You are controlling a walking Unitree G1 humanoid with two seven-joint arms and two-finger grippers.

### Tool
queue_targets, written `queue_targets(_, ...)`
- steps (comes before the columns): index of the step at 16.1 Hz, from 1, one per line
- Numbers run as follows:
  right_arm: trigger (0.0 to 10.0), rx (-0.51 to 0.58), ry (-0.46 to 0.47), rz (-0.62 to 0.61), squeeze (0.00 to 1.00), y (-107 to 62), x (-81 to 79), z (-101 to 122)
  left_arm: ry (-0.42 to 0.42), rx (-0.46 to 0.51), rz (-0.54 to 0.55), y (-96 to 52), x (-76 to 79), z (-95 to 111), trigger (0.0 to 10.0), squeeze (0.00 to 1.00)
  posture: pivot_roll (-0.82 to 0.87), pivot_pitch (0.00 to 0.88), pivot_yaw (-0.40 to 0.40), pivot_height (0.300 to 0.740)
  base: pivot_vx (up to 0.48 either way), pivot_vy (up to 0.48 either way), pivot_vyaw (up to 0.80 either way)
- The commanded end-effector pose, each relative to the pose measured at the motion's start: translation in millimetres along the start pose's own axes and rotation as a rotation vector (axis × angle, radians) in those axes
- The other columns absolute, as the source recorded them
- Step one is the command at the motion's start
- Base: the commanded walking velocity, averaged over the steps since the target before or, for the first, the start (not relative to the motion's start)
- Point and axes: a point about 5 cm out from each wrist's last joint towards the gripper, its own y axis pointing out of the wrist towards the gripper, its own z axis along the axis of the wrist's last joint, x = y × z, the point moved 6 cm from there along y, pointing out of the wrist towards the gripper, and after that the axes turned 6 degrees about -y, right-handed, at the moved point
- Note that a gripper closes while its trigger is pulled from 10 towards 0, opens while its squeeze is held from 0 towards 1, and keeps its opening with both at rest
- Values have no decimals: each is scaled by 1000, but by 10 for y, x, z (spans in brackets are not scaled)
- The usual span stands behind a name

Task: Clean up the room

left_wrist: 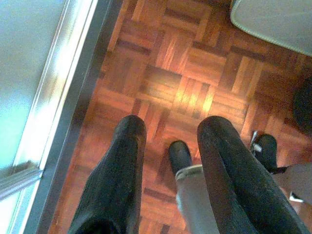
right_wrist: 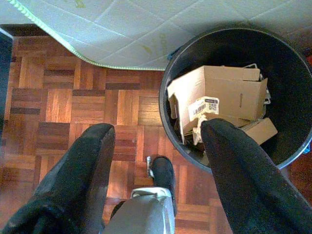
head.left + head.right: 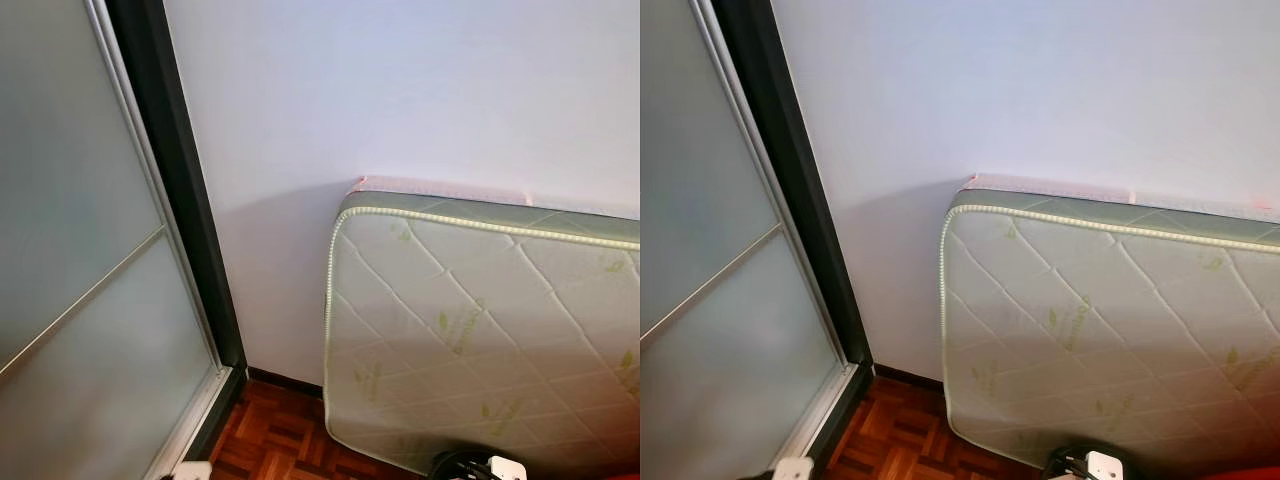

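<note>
You are facing a corner: a quilted mattress (image 3: 480,330) stands on its edge against the white wall (image 3: 400,90) across the right half of the head view, and a frosted sliding door (image 3: 80,300) in a dark frame fills the left side, with parquet floor (image 3: 280,440) between them at the bottom. The relation that matters is at your right hand (image 2: 158,141): a round black trash bin (image 2: 297,97) sits on the floor in the upper right of the right wrist view, just below the mattress's lower edge, and one fingertip of that hand overlaps its near rim while the other hangs over bare parquet. The bin is far nearer the right hand than the left. It already holds crumpled cardboard boxes (image 2: 219,95), one with a white barcode label, piled to about mid-height, so there looks to be room for more. The right hand is spread wide and carries nothing. Your left hand (image 1: 170,131) is also wide and empty, hanging over bare parquet beside the door's metal track (image 1: 63,87), with the mattress corner at the upper right of its frame. No loose litter is visible on the floor here, so I judge you will need to turn away from this corner to find the next thing to collect.
</note>
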Motion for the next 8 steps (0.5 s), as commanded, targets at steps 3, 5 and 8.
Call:
queue_targets(3, 10000, 0, 13, -4, 0, -3, 11, -6, -4, -25, 30, -60, -259, -108, 10000, 0, -37, 0, -7, 740, 0, 0, 0)
queue_targets(5, 10000, 1, 16, -4, 0, -3, 11, -5, -6, -26, 32, -67, -287, -113, 10000, 0, -38, 0, -5, 740, 0, 0, 0)
queue_targets(8, 10000, 0, 17, -5, 0, -3, 11, -8, -4, -30, 28, -64, -260, -129, 10000, 0, -38, 0, -5, 740, -268, 0, 0)
